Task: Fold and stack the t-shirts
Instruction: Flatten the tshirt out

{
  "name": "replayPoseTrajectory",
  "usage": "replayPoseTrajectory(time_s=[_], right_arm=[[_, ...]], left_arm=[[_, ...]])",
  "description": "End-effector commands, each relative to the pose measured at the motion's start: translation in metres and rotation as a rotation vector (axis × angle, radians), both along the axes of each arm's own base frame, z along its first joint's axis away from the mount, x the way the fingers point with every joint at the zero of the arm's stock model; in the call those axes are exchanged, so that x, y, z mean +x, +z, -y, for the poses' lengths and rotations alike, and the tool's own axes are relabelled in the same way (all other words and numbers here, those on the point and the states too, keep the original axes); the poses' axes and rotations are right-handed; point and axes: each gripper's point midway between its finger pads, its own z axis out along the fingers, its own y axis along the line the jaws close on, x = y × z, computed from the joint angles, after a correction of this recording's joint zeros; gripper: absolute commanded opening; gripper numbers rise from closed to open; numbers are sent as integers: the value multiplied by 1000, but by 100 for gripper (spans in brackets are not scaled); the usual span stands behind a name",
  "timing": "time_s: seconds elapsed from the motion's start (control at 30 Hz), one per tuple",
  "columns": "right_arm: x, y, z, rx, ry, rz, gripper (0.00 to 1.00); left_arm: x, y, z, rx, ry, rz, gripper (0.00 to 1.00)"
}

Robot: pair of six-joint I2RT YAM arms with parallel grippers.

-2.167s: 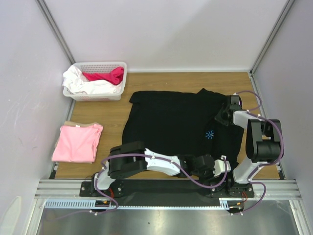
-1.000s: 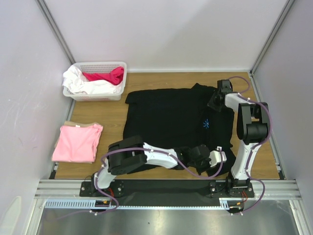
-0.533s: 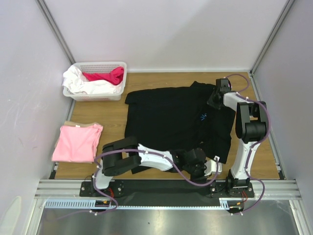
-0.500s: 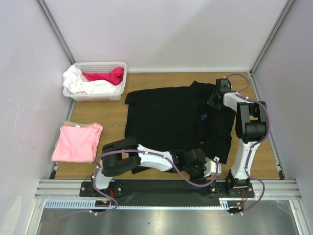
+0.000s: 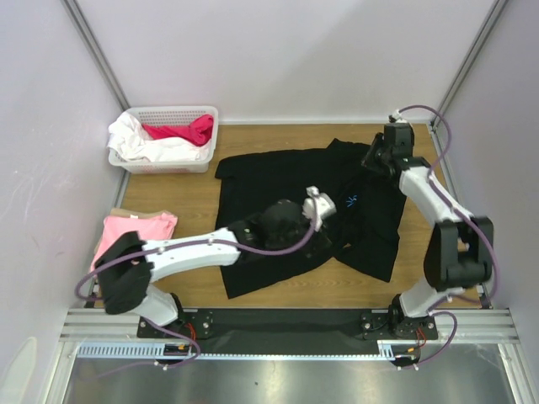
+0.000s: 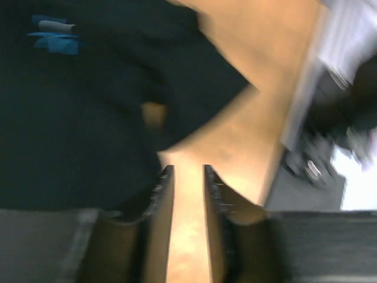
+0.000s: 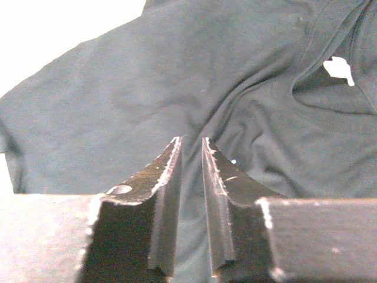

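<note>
Now both have let go: left claw (image 6: 188, 177) and right claw (image 7: 191, 147) hang narrowly parted and empty over the black shirt (image 5: 269, 181), which lies rumpled mid-table, its right side pulled leftward, so the fold looks unfinished.

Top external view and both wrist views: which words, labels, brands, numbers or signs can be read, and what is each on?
No words, numbers or brand names can be read in any view.
On the black t-shirt: one small pale-blue starburst mark, a sign without letters; it is blurred in the left wrist view.
On the pink t-shirt and the basket: no print shows.
</note>
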Motion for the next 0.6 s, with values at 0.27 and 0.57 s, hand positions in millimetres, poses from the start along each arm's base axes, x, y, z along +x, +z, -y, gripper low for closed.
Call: replayPoseTrajectory(time_s=[0.27,0.57], right_arm=[[-123,-26,-2,74,-95,-49,26],[-190,-87,26,-3,-228,-252,10]], left_arm=[[99,-67,-141,70,788,-194,43],[100,-76,-117,32,736,-227,43]])
